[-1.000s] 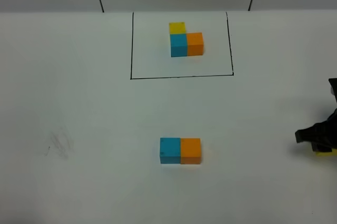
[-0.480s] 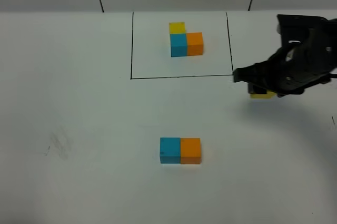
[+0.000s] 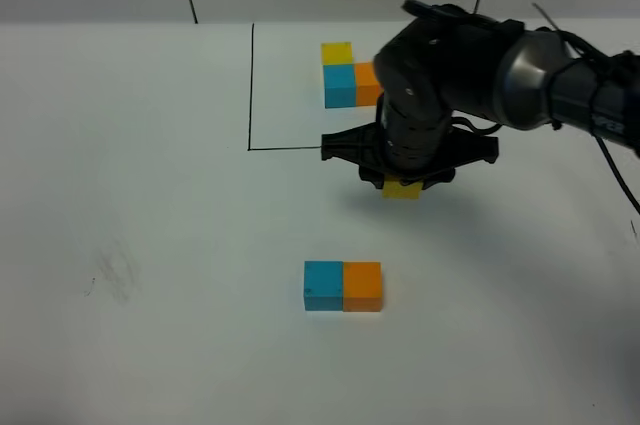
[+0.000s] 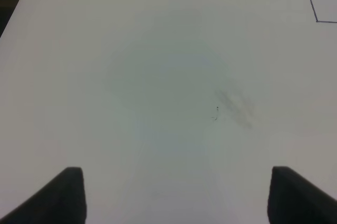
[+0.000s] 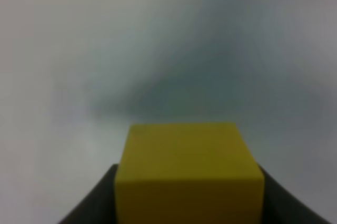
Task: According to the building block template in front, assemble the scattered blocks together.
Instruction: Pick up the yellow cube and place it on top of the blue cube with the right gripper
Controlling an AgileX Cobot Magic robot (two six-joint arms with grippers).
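Yellow is what you have in the right claw (image 3: 403, 182): its jaws are closed narrow on the yellow cube (image 3: 402, 190), one dark finger on each side of it. In the right wrist view the cube fills the bottom middle of the frame, square between the fingers, with a soft shadow on the white counter (image 3: 150, 195) beyond it. The cube looks lifted clear of the counter.

Your right arm (image 3: 520, 70) comes in from the right edge of the high view and reaches across the middle. Its thick wrist hangs over the lower right part of the black rectangle (image 3: 251, 85), and the claw points straight down just below the rectangle's bottom line, near the centre of the frame.

At the top centre sits the template (image 3: 340, 75), with its orange block partly hidden behind the arm. The blue cube (image 3: 323, 285) and orange cube (image 3: 362, 286) lie touching side by side at the lower middle, blue on the left. Both sit apart from the held cube, below it in the frame.

Your left claw (image 4: 181, 195) does not show in the high view. Its own camera shows the jaws spread wide with nothing between them, over bare counter with a grey smudge (image 4: 234, 108).
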